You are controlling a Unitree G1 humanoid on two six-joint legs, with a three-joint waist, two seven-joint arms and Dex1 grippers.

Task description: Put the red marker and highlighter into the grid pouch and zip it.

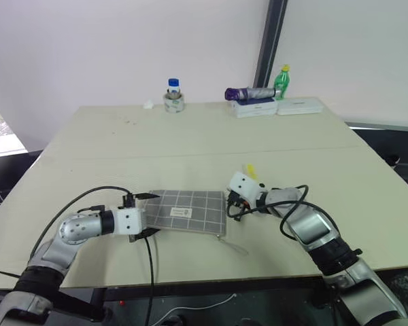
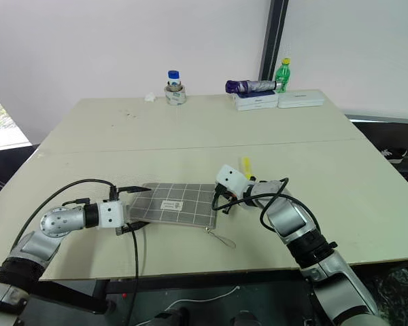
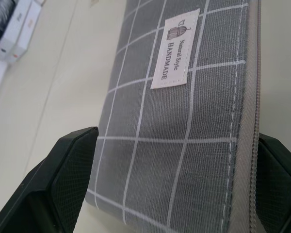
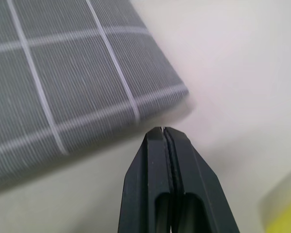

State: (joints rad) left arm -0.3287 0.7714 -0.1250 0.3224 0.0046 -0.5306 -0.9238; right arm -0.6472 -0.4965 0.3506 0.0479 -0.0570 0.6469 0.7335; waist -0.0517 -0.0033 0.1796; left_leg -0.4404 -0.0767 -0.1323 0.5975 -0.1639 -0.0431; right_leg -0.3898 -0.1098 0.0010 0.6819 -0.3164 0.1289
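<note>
Pouch (image 1: 188,211) flat near desk (image 1: 190,136) front edge, highlighter (image 1: 249,170) lying outside it, nothing visibly packed; left gripper (image 3: 174,194) wide astride pouch end, right gripper (image 4: 165,136) closed empty beside pouch corner

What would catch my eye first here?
The grey grid pouch lies flat near the table's front edge, with the left gripper open around its end. The right gripper, fingers shut, hovers off the pouch's other end, and the yellow highlighter lies just behind that wrist.

Head pair looks down over table (image 1: 190,136) — wrist cameras close on pouch (image 3: 184,145).
</note>
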